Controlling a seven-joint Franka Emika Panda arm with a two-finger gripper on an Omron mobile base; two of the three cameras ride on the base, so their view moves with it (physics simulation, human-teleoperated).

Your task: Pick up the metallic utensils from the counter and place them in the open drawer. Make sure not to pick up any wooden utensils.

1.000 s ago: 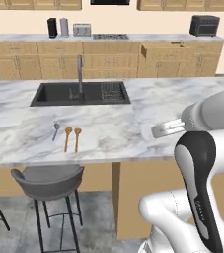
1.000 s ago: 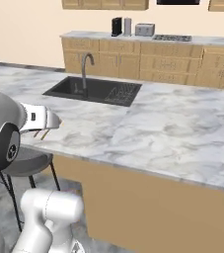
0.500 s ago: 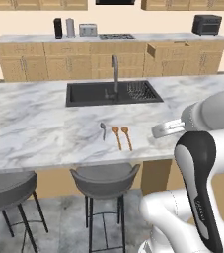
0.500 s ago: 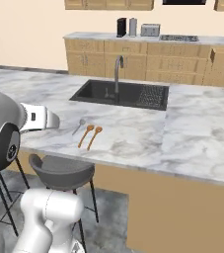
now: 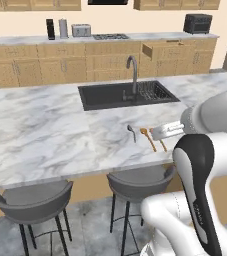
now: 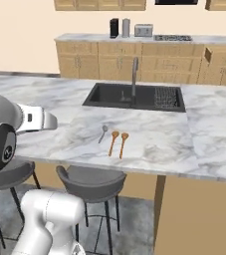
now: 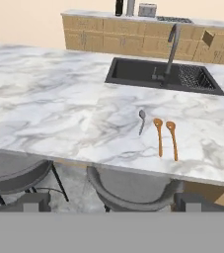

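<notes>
You are looking down the hand view at the grey metal spoon [image 7: 141, 120], which is lying ahead of the fingers [image 7: 111, 202] and slightly to the right, near the front edge of the marble desk [image 7: 49, 108]. Its long axis is running roughly near to far, bowl end pointing toward the black sink [image 7: 148, 73]. Just to its right, the two wooden spoons [image 7: 165, 137] are lying parallel to it, close beside it but apart from it, so you are needing a line that comes down on the leftmost piece alone. The fingers are standing spread as wide as they go and are holding nothing; they are hanging out in front of the desk edge, above the grey stools [image 7: 133, 190], well short of the spoon.

No red-handled knife is showing on this stretch of desk.

The open drawer [image 5: 161, 50] is sitting in the far wooden cabinet run, to the right, well apart from the island. On that far top a toaster [image 5: 81, 30] and a stove [image 5: 108, 36] are standing. The steel tap [image 5: 133, 70] is rising at the near side of the sink.
</notes>
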